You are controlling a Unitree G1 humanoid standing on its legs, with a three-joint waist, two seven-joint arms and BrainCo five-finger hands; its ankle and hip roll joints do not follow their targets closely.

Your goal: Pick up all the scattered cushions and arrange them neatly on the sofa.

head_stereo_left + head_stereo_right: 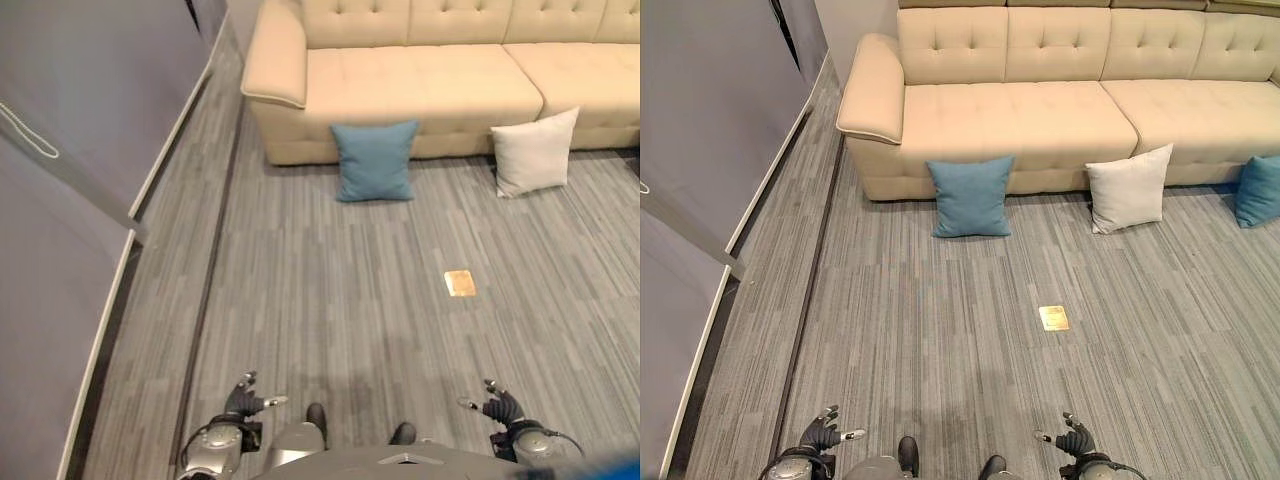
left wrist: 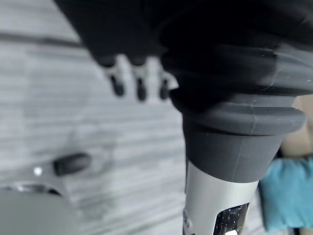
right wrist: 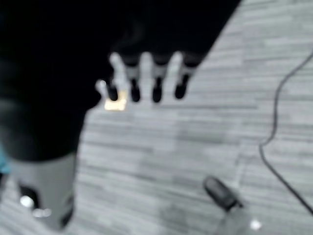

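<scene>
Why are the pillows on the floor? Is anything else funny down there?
Three square cushions lean against the beige tufted sofa instead of lying on it: a blue one, a white one, another blue one at the right edge. A small shiny gold plate sits in the grey floor.

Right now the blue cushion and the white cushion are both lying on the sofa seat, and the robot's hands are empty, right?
Not quite. The blue cushion and the white cushion stand on the floor, leaning against the sofa front, as the right eye view shows. The left hand and right hand are indeed empty.
</scene>
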